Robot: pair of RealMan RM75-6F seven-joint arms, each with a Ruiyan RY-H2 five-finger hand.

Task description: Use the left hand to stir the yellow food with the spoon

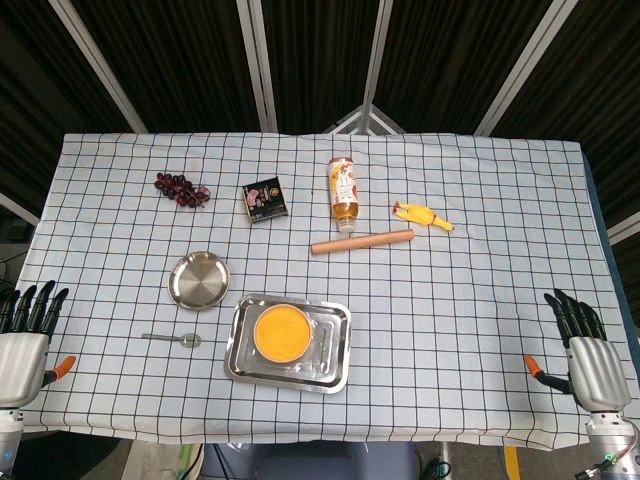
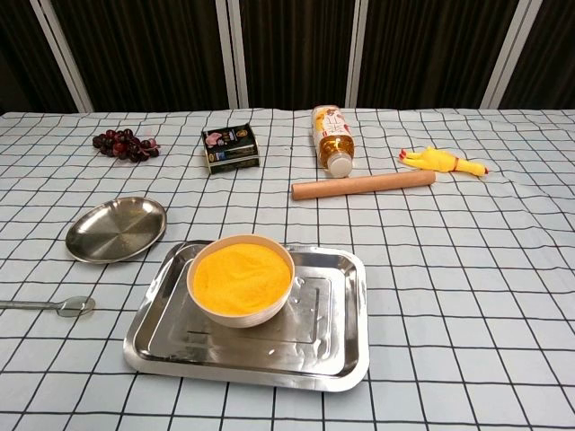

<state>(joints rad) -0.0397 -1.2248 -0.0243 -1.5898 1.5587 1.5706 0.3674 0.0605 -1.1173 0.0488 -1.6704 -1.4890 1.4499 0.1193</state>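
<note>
A white bowl of yellow food (image 1: 281, 333) (image 2: 240, 277) stands in a steel tray (image 1: 336, 366) (image 2: 341, 346) near the table's front middle. A metal spoon (image 1: 173, 339) (image 2: 49, 306) lies flat on the cloth to the left of the tray, bowl end toward it. My left hand (image 1: 24, 340) hangs at the table's front left edge, fingers straight and apart, holding nothing, well left of the spoon. My right hand (image 1: 587, 347) hangs at the front right edge, also empty with fingers apart. Neither hand shows in the chest view.
A round steel plate (image 1: 198, 281) (image 2: 117, 228) sits just behind the spoon. Farther back lie grapes (image 1: 181, 188) (image 2: 124, 145), a small dark box (image 1: 265, 199) (image 2: 231, 147), a bottle on its side (image 1: 344, 192) (image 2: 332, 139), a wooden rolling pin (image 1: 361, 242) (image 2: 362, 185) and a rubber chicken (image 1: 422, 215) (image 2: 444, 161).
</note>
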